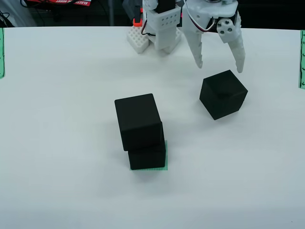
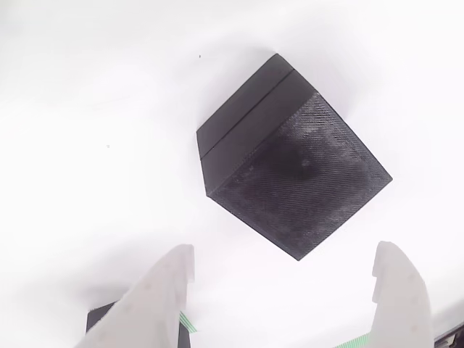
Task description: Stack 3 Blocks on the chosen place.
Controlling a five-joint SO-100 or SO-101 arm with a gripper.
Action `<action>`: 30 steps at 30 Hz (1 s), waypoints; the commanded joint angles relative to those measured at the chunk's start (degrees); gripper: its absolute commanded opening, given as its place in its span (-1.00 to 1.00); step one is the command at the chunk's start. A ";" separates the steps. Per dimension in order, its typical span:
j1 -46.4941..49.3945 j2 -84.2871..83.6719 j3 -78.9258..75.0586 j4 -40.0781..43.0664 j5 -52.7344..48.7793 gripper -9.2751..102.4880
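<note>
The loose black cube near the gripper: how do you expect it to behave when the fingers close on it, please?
The loose cube looks rigid, with flat faces, so it probably won't roll or tip. Its finely textured top suggests decent grip rather than slipperiness. It sits turned relative to the open gripper, so the fingers may meet edges and twist it first.

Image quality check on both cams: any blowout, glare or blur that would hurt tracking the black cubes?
View from above: white table evenly lit, soft shadows, cube stack nearly featureless black. View riding on the gripper: table blown out to plain white, loose cube sharp with finely lined texture visible, fingers soft and overexposed at the bottom edge.
</note>
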 commanded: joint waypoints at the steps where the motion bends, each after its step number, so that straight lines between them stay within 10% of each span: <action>1: 0.70 1.85 1.67 -2.46 0.09 -0.31; 22: -0.79 13.89 11.51 -22.24 26.19 -0.31; 30: -1.32 18.37 9.23 -17.67 8.09 -0.30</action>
